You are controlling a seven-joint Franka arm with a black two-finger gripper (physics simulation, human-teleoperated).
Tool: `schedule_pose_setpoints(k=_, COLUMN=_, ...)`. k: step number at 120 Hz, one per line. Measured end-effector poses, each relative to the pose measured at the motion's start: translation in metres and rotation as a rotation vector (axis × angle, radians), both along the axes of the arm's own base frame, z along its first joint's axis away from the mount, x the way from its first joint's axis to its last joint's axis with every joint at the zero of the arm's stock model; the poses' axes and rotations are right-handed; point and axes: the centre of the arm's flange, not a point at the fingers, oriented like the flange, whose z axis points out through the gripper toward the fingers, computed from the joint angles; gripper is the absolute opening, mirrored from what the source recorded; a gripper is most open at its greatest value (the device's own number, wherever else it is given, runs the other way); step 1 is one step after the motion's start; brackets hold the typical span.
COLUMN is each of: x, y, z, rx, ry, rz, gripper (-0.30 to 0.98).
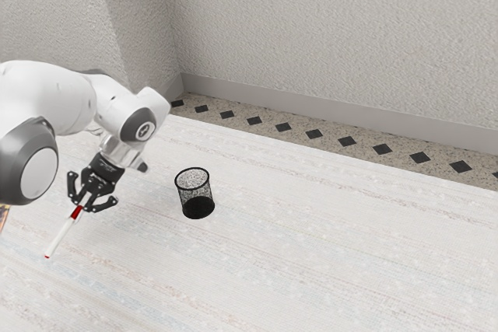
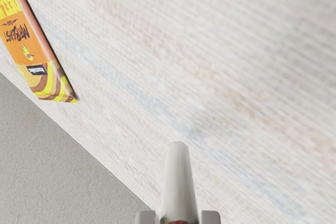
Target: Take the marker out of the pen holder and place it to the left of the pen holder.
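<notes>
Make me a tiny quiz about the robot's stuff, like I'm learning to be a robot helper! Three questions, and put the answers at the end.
1. Pick one: what is the gripper shut on? (a) a spoon, (b) the marker, (c) a ball.
2. True or false: the pen holder stands upright.
3. Fill in the colour: the packet is mostly ____, with some yellow.

Key: 1 b; 2 true; 3 orange.

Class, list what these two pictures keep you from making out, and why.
- Marker, upper end: exterior view, hidden by the gripper.
- Orange packet, one part: wrist view, cut off by left edge.
- Arm, base: exterior view, cut off by left edge.
</notes>
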Motion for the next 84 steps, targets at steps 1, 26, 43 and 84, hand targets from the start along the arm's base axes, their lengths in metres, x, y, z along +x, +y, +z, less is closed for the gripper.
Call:
schedule_pose_setpoints(k=1, x=0.000, y=0.000, z=0.000, rx=-0.001, ry=-0.001, rz=-0.001, gripper=-0.10)
schedule_pose_setpoints(k=26, x=0.003, y=-0.004, z=-0.002, rx=-0.036, ry=-0.028, rz=0.007, gripper=0.25)
schedule_pose_setpoints(k=43, x=0.004, y=-0.005, z=0.002, rx=-0.052, ry=-0.044, rz=0.010, gripper=0.44)
schedule_pose_setpoints(k=84, x=0.030, y=-0.024, z=0.273, rx=-0.365, ry=-0.717, rz=-0.101, gripper=0.61)
